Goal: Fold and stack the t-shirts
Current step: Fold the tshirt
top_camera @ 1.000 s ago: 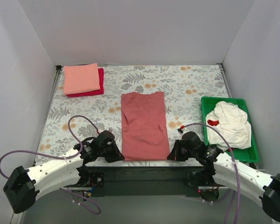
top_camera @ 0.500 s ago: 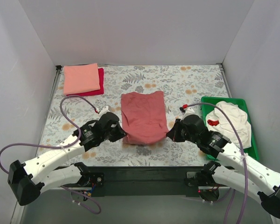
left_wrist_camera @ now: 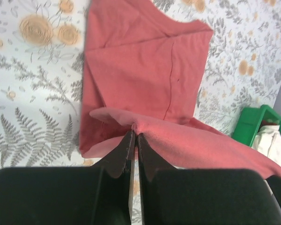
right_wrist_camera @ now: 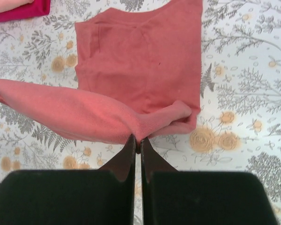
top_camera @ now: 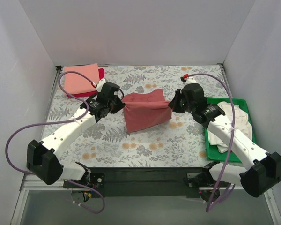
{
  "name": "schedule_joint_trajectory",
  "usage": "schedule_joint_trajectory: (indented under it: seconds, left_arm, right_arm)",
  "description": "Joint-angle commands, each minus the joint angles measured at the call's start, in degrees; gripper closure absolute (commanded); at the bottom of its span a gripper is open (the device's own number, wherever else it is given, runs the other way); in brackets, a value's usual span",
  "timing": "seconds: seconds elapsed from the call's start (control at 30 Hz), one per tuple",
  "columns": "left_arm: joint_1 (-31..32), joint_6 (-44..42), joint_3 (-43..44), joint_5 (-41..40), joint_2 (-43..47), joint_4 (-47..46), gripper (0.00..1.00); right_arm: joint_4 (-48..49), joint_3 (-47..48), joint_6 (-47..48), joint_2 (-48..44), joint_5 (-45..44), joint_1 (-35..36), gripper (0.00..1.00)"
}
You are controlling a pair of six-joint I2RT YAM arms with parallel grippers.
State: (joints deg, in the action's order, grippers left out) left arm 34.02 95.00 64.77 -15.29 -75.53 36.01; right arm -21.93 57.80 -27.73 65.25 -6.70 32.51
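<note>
Lifted forward by left tool (left_wrist_camera: 135, 137) and right tool (right_wrist_camera: 136, 139), one brick-red shirt (top_camera: 147, 117) folds.

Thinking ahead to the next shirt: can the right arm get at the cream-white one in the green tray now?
Probably not yet: the right hand is shut on the brick-red shirt, lifted mid-fold with the left hand. Otherwise the cream-white shirt lies uncovered in the green tray beside that arm.

Most of the crimson shirt (top_camera: 101, 74) lies hidden under the folded salmon-pink shirt (top_camera: 79, 77)
</note>
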Motion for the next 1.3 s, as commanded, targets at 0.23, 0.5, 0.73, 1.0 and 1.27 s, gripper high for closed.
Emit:
schedule_joint_trajectory:
  seconds: [0.23,0.5,0.73,1.0,1.27]
  left_arm:
    - [-7.38,-6.31,11.16,1.22,-8.04,-3.93,1.0]
    - [-11.78,-7.55,15.03,4.04,-14.38,-4.72,1.0]
    - [-14.68,-8.96,18.19,6.32,-20.35,-5.86,1.0]
    - [-16.27,-10.54,22.76,8.26,-28.35,-6.48,1.0]
    - [-16.88,-10.62,26.28,5.97,-36.17,-6.74,1.0]
  right_arm:
    - [6.72,10.92,5.58,10.5,11.26,-7.72,0.99]
    - [8.66,16.9,7.07,19.29,15.4,-11.07,0.99]
    - [9.01,23.05,6.72,27.55,19.52,-13.35,0.99]
    - [9.63,27.89,5.75,36.43,21.2,-14.93,0.99]
    - [10.07,32.99,6.81,45.56,23.4,-16.08,0.99]
